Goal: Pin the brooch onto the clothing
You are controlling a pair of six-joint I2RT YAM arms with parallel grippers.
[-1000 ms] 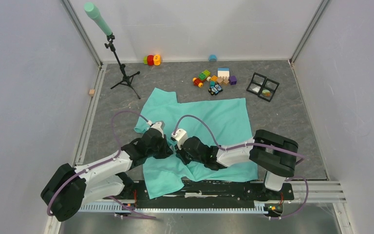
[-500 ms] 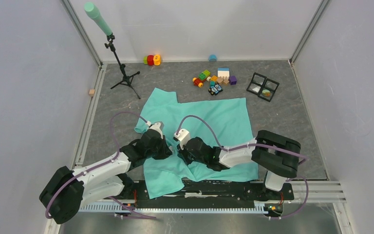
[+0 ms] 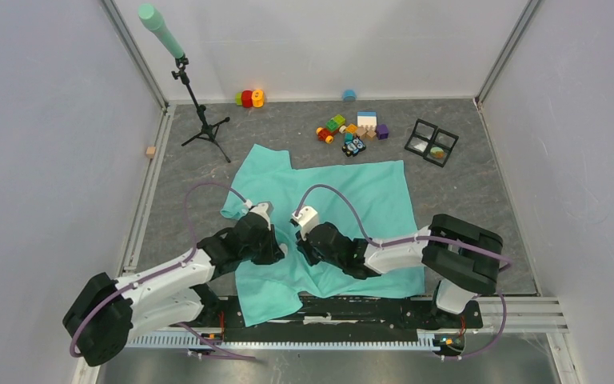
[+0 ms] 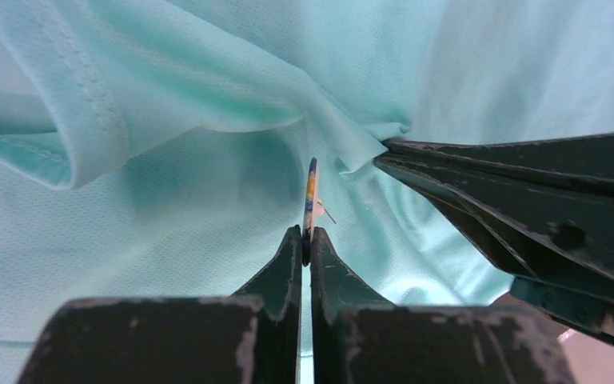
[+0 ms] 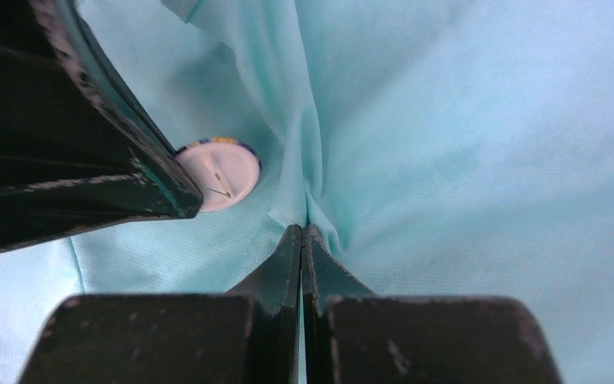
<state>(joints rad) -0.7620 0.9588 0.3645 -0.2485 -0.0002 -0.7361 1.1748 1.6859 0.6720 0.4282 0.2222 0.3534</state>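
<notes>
1. Reaching low over the T-shirt (image 3: 352,192), your two arms nearly meet.
2. Your left gripper (image 4: 305,240) clamps the brooch (image 4: 311,192) edge-on.
3. Your right gripper (image 5: 301,232), at its 3 o'clock, pinches a fold of fabric.

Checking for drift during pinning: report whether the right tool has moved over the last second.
Yes. The right tool has crept slightly rightward, away from the tripod at the far left, while pinching a fold of the T-shirt.
</notes>
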